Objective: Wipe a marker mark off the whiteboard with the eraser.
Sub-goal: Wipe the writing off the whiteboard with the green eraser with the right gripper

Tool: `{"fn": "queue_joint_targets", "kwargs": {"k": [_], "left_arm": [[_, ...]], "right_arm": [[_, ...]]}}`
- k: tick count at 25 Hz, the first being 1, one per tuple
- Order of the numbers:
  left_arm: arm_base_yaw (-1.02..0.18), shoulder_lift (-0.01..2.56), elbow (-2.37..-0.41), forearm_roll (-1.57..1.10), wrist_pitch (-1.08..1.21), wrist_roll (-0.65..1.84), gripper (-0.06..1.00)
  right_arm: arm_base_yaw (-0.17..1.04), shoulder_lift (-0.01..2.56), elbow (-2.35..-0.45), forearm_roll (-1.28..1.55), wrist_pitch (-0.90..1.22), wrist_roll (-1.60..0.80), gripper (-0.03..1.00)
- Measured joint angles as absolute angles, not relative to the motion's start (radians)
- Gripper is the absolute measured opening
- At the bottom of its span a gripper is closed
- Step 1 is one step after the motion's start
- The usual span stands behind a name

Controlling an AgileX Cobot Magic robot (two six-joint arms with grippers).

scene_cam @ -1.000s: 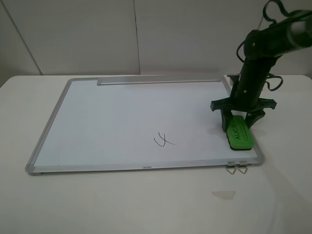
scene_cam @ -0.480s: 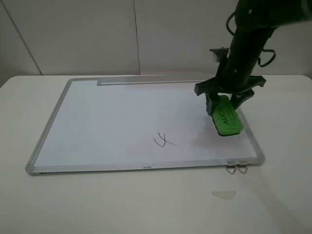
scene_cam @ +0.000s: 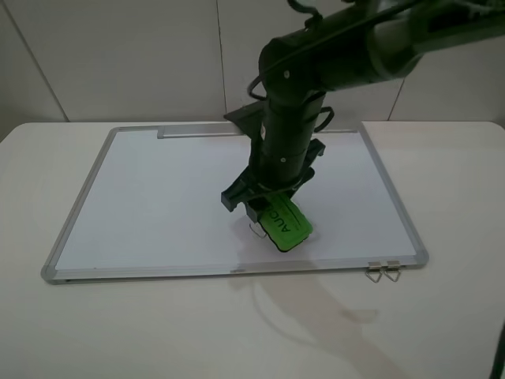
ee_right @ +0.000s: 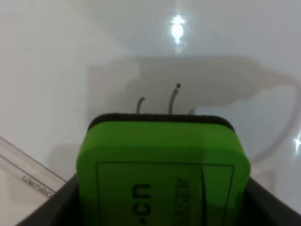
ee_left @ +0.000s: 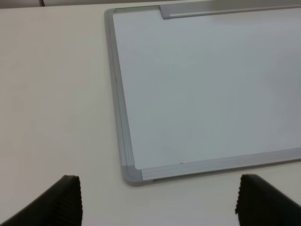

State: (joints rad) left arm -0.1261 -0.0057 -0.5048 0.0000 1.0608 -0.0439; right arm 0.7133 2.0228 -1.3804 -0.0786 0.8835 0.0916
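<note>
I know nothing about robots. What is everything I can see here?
whiteboard: one, white, silver-grey frame, flat on the table.
marker mark: one, black, partly hidden by the eraser.
eraser: one, green, over the board's near middle.
clips: two, metal, board's near right corner.
table: one, white, under everything.
right gripper: one, dark, shut on the eraser.
left gripper: one, dark, open, near a board corner.

Off-white table, matte, soft shadow across its front part. Pale panelled wall behind, thin dark seams between panels.
</note>
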Motion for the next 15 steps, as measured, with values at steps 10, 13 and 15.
{"fn": "queue_joint_targets", "kwargs": {"k": [10, 13, 15], "left_arm": [[-0.126, -0.006, -0.505, 0.0, 1.061, -0.044, 0.69], [-0.126, -0.006, -0.505, 0.0, 1.061, -0.044, 0.69], [-0.126, -0.006, -0.505, 0.0, 1.061, -0.044, 0.69]], "right_arm": [[0.757, 2.237, -1.537, -0.083, 0.864, 0.015, 0.6], [0.757, 2.261, -1.548, -0.081, 0.844, 0.0, 0.6], [0.757, 2.272, -1.555, -0.077, 0.827, 0.0, 0.6]]}}
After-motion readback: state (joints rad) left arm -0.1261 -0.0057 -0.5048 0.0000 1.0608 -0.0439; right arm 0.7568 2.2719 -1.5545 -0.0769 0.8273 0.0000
